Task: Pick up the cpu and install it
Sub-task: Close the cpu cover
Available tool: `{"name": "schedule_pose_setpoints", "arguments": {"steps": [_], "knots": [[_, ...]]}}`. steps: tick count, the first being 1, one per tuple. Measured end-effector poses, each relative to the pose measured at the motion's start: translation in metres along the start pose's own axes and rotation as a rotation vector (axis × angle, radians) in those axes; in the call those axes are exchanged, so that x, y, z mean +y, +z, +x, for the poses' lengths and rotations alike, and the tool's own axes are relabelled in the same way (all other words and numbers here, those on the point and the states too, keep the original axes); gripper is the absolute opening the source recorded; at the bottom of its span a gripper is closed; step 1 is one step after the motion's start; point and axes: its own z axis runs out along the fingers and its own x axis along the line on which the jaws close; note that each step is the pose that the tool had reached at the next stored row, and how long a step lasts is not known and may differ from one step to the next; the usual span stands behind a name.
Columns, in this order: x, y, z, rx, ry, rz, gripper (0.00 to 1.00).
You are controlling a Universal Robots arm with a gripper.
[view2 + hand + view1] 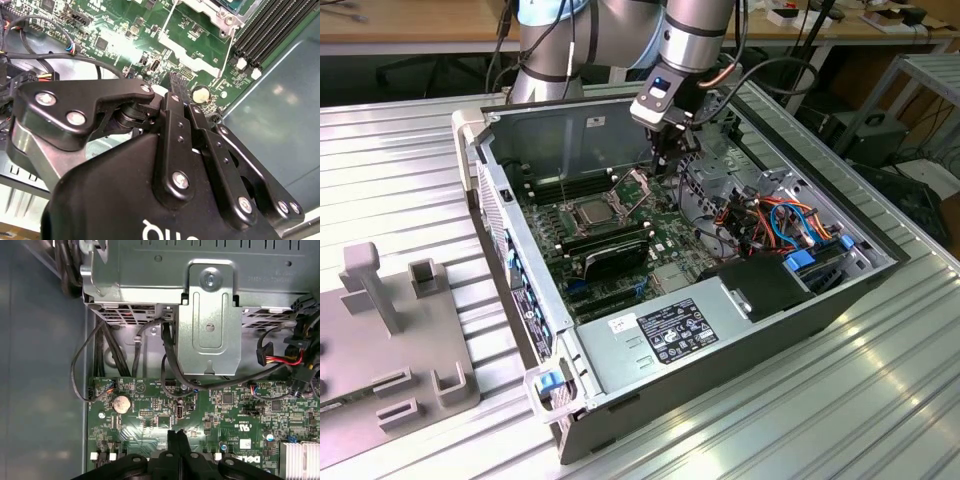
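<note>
Lying in the open socket [631,190]: cpu [592,212].

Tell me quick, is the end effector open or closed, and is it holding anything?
End effector: closed, nothing seen in it; the cpu lies in its socket.

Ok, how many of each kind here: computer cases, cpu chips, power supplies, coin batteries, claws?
computer case: 1
cpu: 1
power supply: 1
coin battery: 1
claw: 1
Total: 5
</note>
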Motion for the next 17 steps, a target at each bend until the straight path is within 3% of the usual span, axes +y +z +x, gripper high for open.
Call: {"name": "schedule_pose_setpoints", "arguments": {"steps": [9, 17], "knots": [[0.0006, 0.0171, 0.0008, 0.0000, 0.000, 0.0000, 0.11], [0.0009, 0.0207, 0.0010, -0.0001, 0.000, 0.0000, 0.11]]}}
